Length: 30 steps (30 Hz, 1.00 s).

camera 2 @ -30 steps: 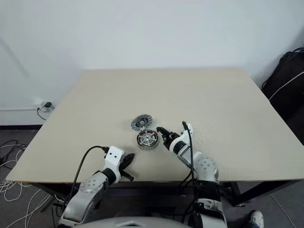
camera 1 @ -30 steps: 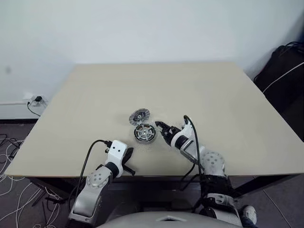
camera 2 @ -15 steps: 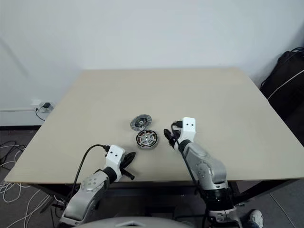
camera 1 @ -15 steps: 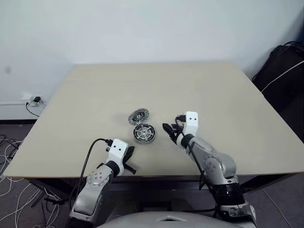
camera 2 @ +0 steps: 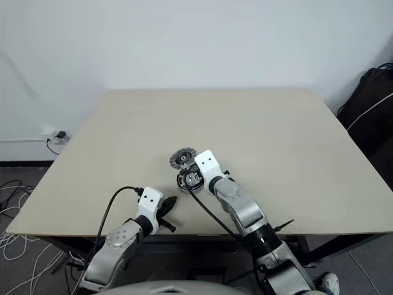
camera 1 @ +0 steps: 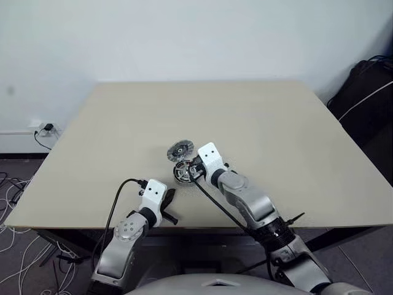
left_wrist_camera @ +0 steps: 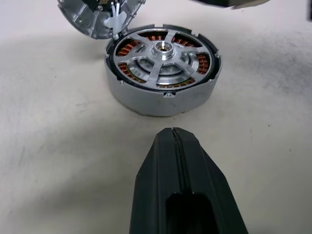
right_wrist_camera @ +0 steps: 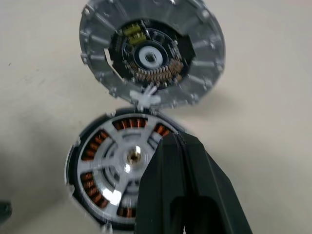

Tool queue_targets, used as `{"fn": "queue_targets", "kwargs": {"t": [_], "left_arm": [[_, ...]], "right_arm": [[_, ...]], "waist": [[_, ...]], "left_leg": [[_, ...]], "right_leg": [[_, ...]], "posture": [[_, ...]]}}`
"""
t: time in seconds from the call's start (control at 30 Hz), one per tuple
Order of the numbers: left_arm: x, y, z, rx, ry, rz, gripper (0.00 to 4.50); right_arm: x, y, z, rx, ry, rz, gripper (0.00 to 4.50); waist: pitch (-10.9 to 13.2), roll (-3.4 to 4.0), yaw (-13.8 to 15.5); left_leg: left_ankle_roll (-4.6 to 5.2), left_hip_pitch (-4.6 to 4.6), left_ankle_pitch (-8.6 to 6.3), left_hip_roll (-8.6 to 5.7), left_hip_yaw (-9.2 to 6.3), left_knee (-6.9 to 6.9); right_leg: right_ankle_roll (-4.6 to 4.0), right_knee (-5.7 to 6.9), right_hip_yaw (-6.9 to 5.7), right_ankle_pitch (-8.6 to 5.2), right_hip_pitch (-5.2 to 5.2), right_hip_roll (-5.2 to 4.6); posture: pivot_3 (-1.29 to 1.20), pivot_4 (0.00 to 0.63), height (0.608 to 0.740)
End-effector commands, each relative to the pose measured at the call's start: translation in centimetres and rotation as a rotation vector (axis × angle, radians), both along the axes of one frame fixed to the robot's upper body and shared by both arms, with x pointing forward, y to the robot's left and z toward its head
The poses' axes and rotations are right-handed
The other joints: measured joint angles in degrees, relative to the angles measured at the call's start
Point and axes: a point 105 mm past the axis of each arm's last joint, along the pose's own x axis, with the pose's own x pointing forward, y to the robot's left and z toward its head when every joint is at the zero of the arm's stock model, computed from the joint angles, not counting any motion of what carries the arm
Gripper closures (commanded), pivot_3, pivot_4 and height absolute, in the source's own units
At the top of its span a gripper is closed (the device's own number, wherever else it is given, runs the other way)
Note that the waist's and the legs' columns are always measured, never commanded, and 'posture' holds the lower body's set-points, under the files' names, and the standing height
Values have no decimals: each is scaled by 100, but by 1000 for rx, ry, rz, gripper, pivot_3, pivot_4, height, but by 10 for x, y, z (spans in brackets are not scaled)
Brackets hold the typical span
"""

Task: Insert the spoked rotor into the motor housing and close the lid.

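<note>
The motor housing [left_wrist_camera: 161, 100] stands near the front middle of the table [camera 1: 276, 123], coppery windings showing between the spokes. The spoked rotor [left_wrist_camera: 162, 47] sits inside it, silver spokes within a dark rim. Just beyond, the lid [right_wrist_camera: 152, 53] lies with its inner face up, its edge against the housing rim. My right gripper [camera 1: 195, 167] is shut and empty, its tip over the rotor's right side [right_wrist_camera: 173, 139]. My left gripper [left_wrist_camera: 173, 132] is shut on nothing, a short way in front of the housing, near the table's front edge [camera 1: 167, 206].
The beige table ends close behind my left gripper, and a black cable [camera 1: 116, 196] loops off that wrist over the edge. A black bag [camera 1: 368, 92] stands on the floor to the right; loose cables [camera 1: 12, 203] lie on the floor to the left.
My right arm swung left from beside the housing to over it, its wrist rolled over and its jaws closed. The left arm, housing and lid stayed put.
</note>
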Motion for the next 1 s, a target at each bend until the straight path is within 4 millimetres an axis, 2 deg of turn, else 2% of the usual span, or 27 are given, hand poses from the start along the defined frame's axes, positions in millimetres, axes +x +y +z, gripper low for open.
{"fn": "queue_targets", "kwargs": {"t": [0.03,0.37,0.53,0.6,0.8,1.0], "left_arm": [[5,-4,11,-12,-54,-4,4500],[5,-3,10,-17,-57,11,4500],[5,-3,10,-19,-58,15,4500],[5,-3,10,-19,-57,16,4500],[4,-3,9,-21,-52,17,4500],[4,-2,8,-21,-49,17,4500]], "right_arm": [[10,13,13,6,-63,35,4464],[15,23,-6,-11,-7,49,4464],[4,18,-36,-47,112,56,4464],[2,17,-41,-55,135,55,4464],[7,18,-26,-28,75,66,4464],[6,22,2,-78,-25,236,4464]], "waist": [[0,0,-5],[-1,1,-18],[-11,6,-20],[-20,6,-19],[-29,3,-18],[-27,2,-18]], "left_leg": [[0,0,0,0,0,-1],[-3,1,0,0,0,-3],[-5,1,0,1,-1,-3],[-6,5,-1,1,-1,-3],[-6,13,-1,1,0,-3],[-6,10,-1,1,0,-3]], "right_leg": [[0,0,0,0,0,3],[-2,2,2,1,-3,11],[-3,5,3,1,-4,12],[-3,5,3,1,-1,13],[-4,8,3,1,7,14],[-4,8,3,1,4,12]], "posture": [[0,0,740],[0,0,740],[0,0,740],[0,0,740],[0,0,740],[0,0,740]]}}
